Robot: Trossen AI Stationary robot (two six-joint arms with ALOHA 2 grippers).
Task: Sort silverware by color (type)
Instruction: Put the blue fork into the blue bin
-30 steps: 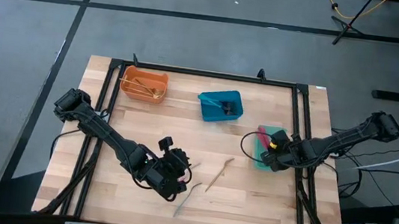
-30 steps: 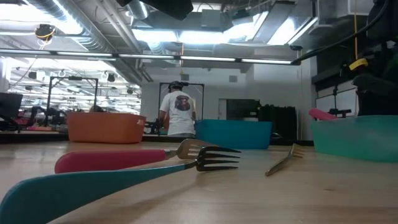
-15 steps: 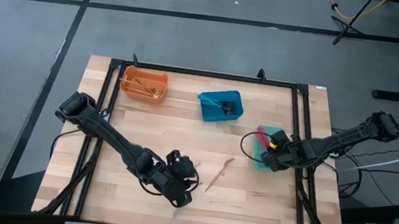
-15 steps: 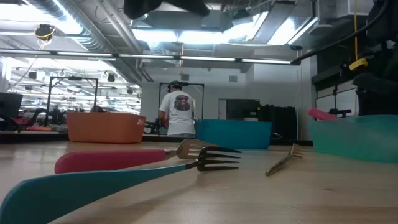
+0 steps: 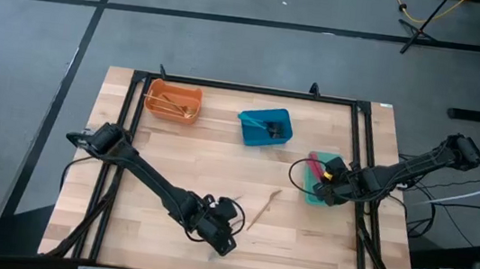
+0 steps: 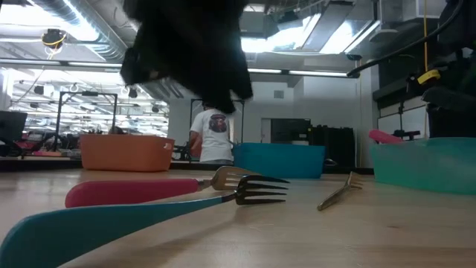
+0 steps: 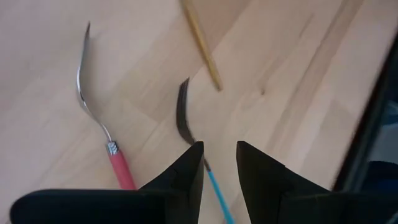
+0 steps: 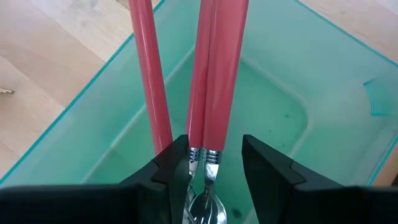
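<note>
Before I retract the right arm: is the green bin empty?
Not empty. The green bin holds red-handled utensils, their handles leaning up over its rim.

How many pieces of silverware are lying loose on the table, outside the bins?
3: a red-handled one, a blue-handled fork beside it, and a gold one just right of them. The left arm may hide more.

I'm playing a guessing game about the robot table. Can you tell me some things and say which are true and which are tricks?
1. The orange bin holds gold utensils. True.
2. The left gripper hovers over a blue-handled fork. True.
3. The green bin holds blue-handled utensils. False: its handles are red.
4. The right gripper is over the blue bin. False: it is over the green bin.
5. A gold utensil lies loose on the table. True.
</note>
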